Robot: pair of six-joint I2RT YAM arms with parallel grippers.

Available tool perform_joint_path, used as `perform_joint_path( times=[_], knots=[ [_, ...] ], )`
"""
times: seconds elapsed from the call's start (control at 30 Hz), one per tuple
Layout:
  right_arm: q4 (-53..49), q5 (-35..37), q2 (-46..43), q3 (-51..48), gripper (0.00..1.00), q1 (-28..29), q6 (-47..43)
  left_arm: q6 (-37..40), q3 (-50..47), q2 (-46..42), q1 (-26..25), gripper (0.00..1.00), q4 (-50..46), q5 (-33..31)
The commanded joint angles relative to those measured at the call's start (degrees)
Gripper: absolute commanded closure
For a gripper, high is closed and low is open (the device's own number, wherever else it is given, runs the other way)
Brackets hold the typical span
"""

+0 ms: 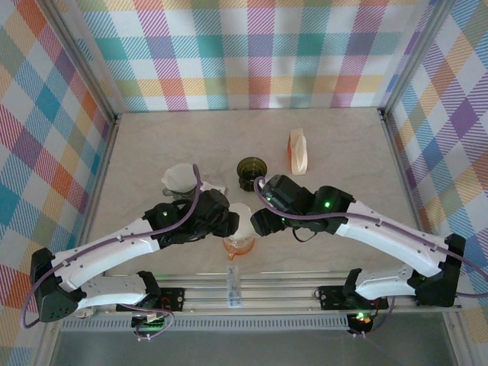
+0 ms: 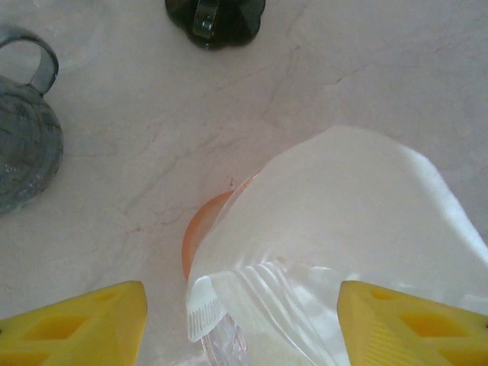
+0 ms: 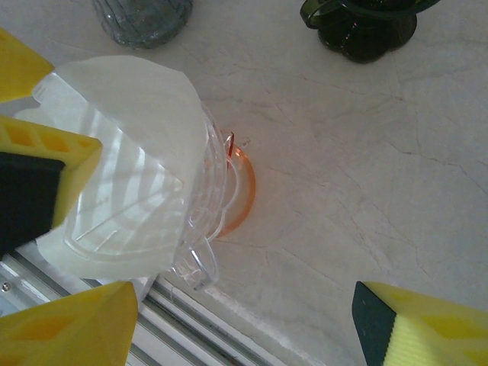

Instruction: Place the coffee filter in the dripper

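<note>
Since the filter (image 3: 130, 114) is thin, limp paper that creases easily, we would nip its upper rim lightly; it sits in the dripper (image 3: 200, 255), at 6 o'clock from the dark cup (image 1: 251, 169). Our left gripper (image 2: 242, 324) is spread astride it, and the right gripper (image 3: 244, 324) is spread and empty

Pale marble desk (image 1: 351, 152) with several things on it.
Dripper (image 1: 239, 242) at 6 o'clock, near edge; from it, green dripper (image 1: 251, 169) at 12, grey dripper (image 1: 181, 183) at 10, pack (image 1: 298, 150) at 1.
</note>
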Motion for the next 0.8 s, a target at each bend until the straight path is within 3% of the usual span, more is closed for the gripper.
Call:
perform_joint_path(
  times=[0.0, 0.13, 0.6, 0.77],
  knots=[
    [1.6, -0.1, -1.0, -1.0, 0.24, -0.7, 1.1, 1.4, 2.0, -0.4, 0.0, 0.45, -3.0, 2.1],
    [2.5, -2.5, -0.2, -0.6, 0.27, -1.7, 0.1, 1.4, 2.2, -0.9, 0.2, 0.52, -5.0, 2.3],
    [5.1, -5.9, 6.1, 2.8, 0.34, -2.8, -2.9, 0.9, 0.1, -4.4, 0.9, 0.51, -6.5, 2.5],
    [5.2, -6.2, 8.1, 4.0, 0.47, -3.6, -3.7, 0.9, -0.9, -4.6, 1.4, 0.54, -5.5, 3.3]
  ],
)
